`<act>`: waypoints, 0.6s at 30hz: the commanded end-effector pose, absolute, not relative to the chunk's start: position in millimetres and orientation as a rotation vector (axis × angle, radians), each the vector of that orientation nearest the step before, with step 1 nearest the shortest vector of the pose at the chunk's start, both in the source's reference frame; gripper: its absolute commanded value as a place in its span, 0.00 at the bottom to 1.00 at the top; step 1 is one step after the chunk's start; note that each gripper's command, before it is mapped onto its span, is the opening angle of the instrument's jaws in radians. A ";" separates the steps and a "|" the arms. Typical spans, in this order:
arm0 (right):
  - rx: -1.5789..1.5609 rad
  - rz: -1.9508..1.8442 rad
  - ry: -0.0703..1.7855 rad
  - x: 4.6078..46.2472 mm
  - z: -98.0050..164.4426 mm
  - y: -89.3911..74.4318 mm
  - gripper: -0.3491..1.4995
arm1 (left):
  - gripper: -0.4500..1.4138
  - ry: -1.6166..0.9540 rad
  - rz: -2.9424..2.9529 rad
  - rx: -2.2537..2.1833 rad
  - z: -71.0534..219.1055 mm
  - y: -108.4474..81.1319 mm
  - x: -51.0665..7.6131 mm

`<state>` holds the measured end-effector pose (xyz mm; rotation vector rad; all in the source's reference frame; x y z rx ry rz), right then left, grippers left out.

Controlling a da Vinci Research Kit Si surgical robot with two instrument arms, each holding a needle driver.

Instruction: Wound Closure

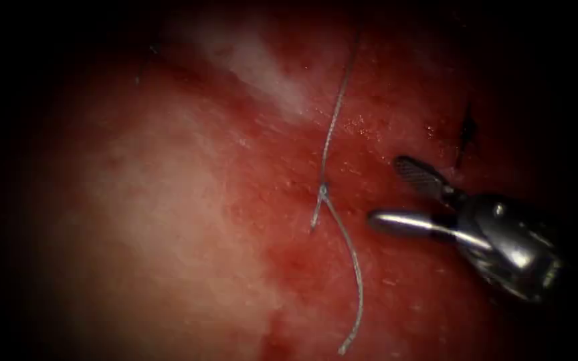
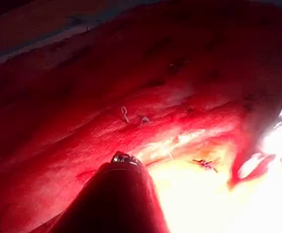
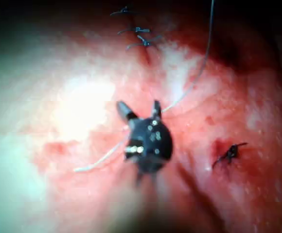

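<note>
Thread (image 1: pixel 334 120) knotted on tissue (image 1: pixel 168 200), tail lying loose; right claw (image 1: pixel 389 194) open, empty, just right of knot; left claw's (image 2: pixel 123 158) state indeterminable.

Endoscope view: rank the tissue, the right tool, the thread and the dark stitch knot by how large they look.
1. tissue
2. right tool, jaws open, holding nothing; nearer the camera, so it looks bigger
3. thread, long but thin, knotted left of the tool
4. dark stitch knot
</note>
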<state>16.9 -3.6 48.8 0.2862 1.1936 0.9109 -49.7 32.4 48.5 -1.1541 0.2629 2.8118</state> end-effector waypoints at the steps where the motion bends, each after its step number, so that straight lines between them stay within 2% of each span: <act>1: 0.288 0.908 1.199 18.1 50.3 -3.2 0.90 | 0.00 0.267 2.804 -1.161 48.1 32.6 -50.4; 6: 0.271 0.899 1.200 19.3 53.3 -2.9 0.95 | 0.00 0.277 2.790 -1.179 45.6 31.6 -49.8; 18: 0.332 0.905 1.184 22.0 55.9 -1.2 0.95 | 0.00 0.290 2.765 -1.243 41.7 29.4 -49.9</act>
